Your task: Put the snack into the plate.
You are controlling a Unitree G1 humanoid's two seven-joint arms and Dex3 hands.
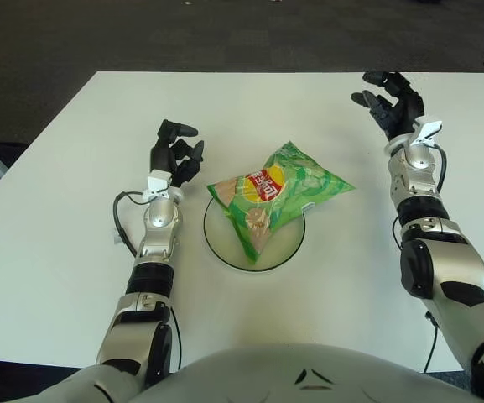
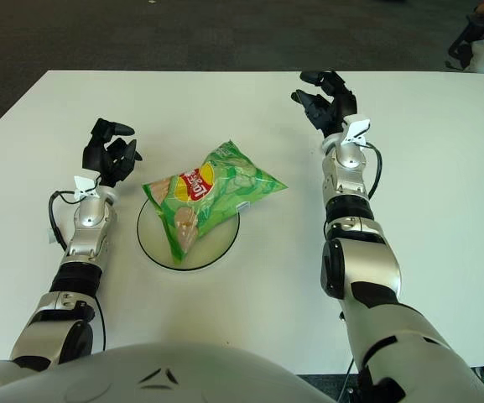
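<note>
A green snack bag lies across the round white plate, its upper right corner hanging over the rim onto the table. My right hand is to the right of the bag, well apart from it, with fingers spread and nothing in them. My left hand shows just left of the plate, fingers loosely curled and holding nothing.
The white table carries only the plate and the bag. Dark carpet lies beyond its far edge. A cable loops beside my left forearm.
</note>
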